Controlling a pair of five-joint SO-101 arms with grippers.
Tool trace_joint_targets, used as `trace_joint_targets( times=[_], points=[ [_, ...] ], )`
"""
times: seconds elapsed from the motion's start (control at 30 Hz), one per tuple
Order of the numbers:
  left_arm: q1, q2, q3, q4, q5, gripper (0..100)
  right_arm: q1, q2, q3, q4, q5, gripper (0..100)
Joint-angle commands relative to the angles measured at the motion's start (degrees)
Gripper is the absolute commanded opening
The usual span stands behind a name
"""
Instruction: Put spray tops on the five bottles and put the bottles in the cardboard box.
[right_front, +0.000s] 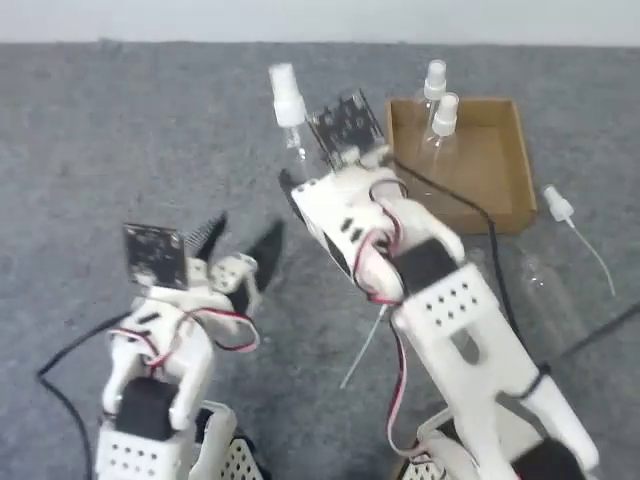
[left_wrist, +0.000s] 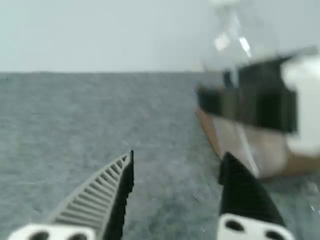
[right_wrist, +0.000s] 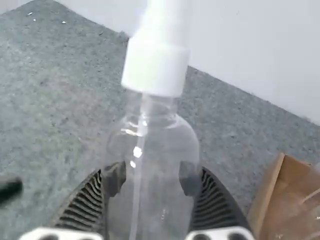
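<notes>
My right gripper (right_front: 296, 170) is shut on a clear bottle (right_wrist: 150, 165) that carries a white spray top (right_wrist: 157, 60); it holds the bottle (right_front: 290, 125) upright just left of the cardboard box (right_front: 510, 180). Two capped bottles (right_front: 440, 125) stand inside the box. A loose spray top (right_front: 562, 212) with its thin tube lies on the carpet right of the box, and a clear bottle (right_front: 545, 290) lies below it. My left gripper (right_front: 240, 245) is open above bare carpet at the lower left, and its fingers (left_wrist: 107, 200) hold nothing.
A thin white dip tube (right_front: 362, 350) lies on the grey carpet between the arms. Black cables (right_front: 600, 335) run along the right side. The right arm's body (left_wrist: 260, 100) and the box edge (left_wrist: 280, 160) appear blurred ahead of the left gripper.
</notes>
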Motion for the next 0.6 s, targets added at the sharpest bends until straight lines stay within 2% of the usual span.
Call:
trace_joint_targets(
  times=[0.0, 0.23, 0.37, 0.57],
  points=[
    [6.24, -8.70, 4.53, -0.88, -0.70, 31, 0.31, 3.56, -11.87, 4.35, -1.41, 0.6],
    [8.18, -10.99, 4.88, -0.62, -0.53, 31, -4.62, 8.04, -20.75, 18.24, -1.23, 0.6],
    [8.35, -10.99, 4.88, -0.88, -0.53, 31, -7.34, 6.99, -21.63, 20.97, -1.23, 0.6],
    [8.00, -10.99, 7.52, -3.96, -0.70, 31, -7.69, 1.80, -21.89, 25.80, -0.88, 0.6]
  ],
)
